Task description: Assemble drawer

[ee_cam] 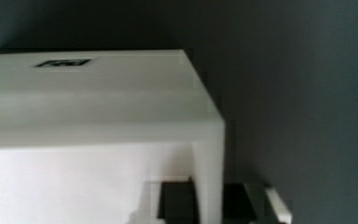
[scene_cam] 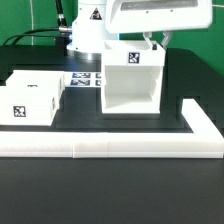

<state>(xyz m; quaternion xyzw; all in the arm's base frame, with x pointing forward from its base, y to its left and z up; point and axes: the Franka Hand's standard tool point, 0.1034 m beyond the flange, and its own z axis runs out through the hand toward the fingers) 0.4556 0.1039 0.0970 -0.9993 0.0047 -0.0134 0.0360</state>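
The drawer's tall white shell [scene_cam: 130,85] stands upright in the middle of the black table with its open side facing the front and a square tag on top. My gripper [scene_cam: 155,42] comes down at the shell's upper side wall on the exterior view's right. In the wrist view the gripper [ee_cam: 208,200] has the shell's thin side wall [ee_cam: 202,150] between its dark fingers [ee_cam: 172,200], shut on it. A white box tray [scene_cam: 33,100] with a tag on its front sits at the exterior view's left. A second tray sits just behind it.
The long low white L-shaped rail [scene_cam: 110,147] runs along the front and turns back on the exterior view's right, close to the shell. The marker board [scene_cam: 85,80] lies flat between the trays and the shell. The robot's base [scene_cam: 88,30] stands behind.
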